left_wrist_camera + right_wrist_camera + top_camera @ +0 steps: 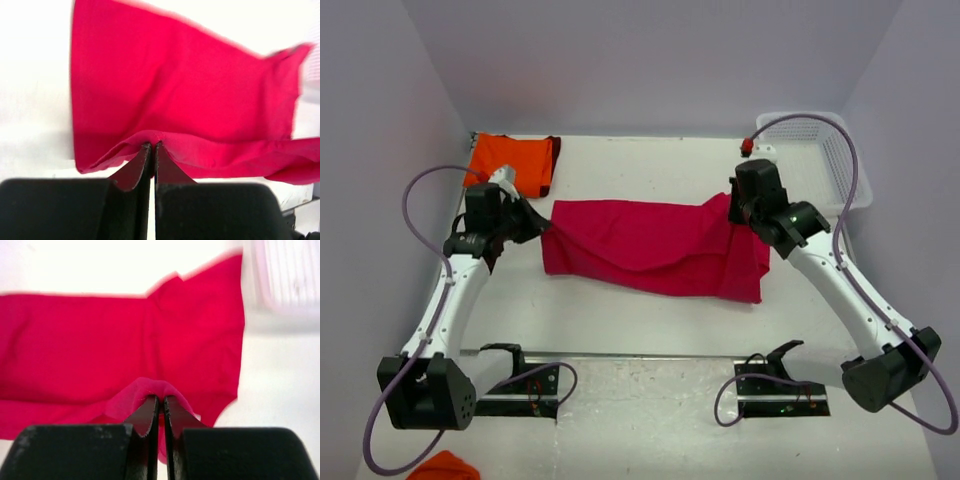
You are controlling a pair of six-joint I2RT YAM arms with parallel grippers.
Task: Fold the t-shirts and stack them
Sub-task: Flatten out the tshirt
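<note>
You had both jaws pinched shut on the crimson t-shirt edge; cloth sagging between them could have slipped free under uneven pull

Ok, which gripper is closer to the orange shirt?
Left. The left gripper grips the pink shirt just in front of the orange shirt; the right gripper holds the pink shirt's other end.

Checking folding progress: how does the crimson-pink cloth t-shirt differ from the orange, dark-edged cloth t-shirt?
The crimson-pink cloth t-shirt lies spread wide mid-table; the orange, dark-edged cloth t-shirt sits compact in the far left corner. The left gripper and right gripper pinch the pink one's ends; nothing touches the orange one. Only the orange one is fully on the table.
</note>
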